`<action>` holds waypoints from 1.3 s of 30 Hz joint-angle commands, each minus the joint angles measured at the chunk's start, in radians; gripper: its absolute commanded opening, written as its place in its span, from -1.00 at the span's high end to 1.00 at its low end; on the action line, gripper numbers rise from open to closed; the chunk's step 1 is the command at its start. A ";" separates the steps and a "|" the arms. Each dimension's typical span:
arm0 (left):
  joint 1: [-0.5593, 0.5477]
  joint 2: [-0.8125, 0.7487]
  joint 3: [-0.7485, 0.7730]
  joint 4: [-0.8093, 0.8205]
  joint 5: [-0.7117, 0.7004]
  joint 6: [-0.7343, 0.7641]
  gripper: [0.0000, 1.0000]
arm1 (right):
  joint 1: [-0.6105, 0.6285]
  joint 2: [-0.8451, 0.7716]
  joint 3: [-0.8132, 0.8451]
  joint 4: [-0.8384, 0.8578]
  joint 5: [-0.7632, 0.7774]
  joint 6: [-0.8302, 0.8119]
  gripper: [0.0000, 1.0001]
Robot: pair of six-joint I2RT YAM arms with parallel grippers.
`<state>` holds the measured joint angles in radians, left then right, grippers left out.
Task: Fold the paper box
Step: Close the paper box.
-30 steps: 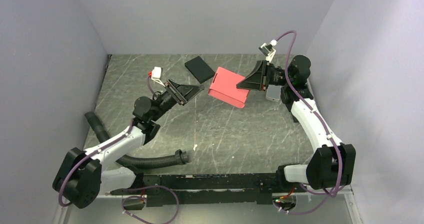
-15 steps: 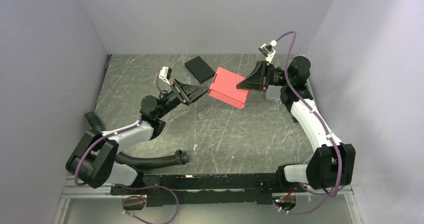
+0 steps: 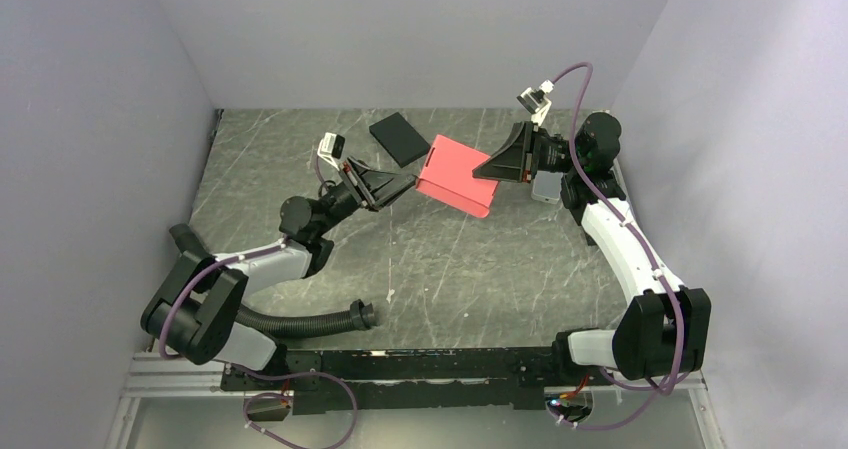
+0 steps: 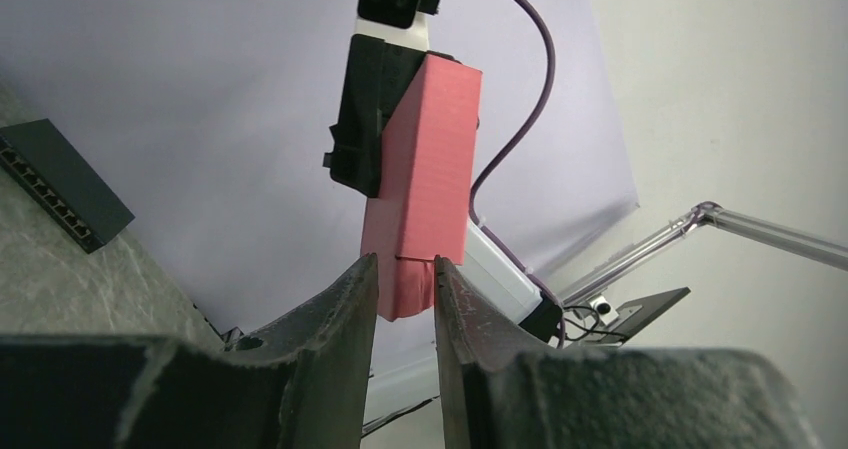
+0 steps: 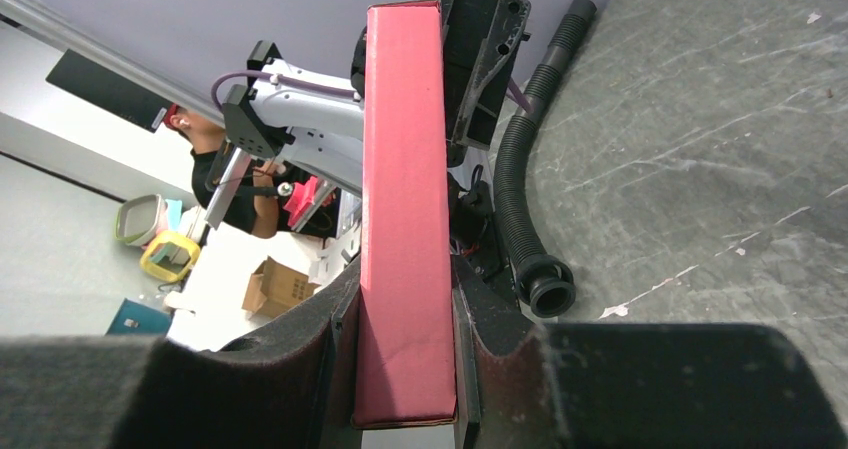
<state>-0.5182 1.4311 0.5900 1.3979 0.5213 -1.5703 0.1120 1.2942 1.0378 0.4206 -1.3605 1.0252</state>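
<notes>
The dark, marbled table (image 3: 450,269) carries a black flat box (image 3: 399,138) at upper centre, a black corrugated hose (image 3: 300,321) curving along the lower left, and a tiny white scrap (image 3: 389,295) just right of the hose's open end.

Slides the left gripper (image 3: 408,182) over from a gap away to right at the left end of the paper box (image 3: 458,174). Narrows its jaws around that end. Swings the left arm (image 3: 250,264) inward too, elbow tucked closer.

top: high, rear, looking down | wrists: close, opposed | shared: paper box (image 4: 425,169)
</notes>
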 commanded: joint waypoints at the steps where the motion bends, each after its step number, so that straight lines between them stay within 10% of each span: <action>1: 0.004 0.017 0.007 0.115 0.029 -0.041 0.36 | 0.002 -0.014 0.011 0.052 0.012 0.011 0.93; 39: -0.008 0.051 0.025 0.155 0.056 -0.095 0.44 | 0.002 -0.003 0.013 0.037 0.018 0.003 0.94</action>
<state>-0.5209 1.4712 0.5900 1.4765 0.5789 -1.6470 0.1120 1.2972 1.0374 0.4198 -1.3590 1.0248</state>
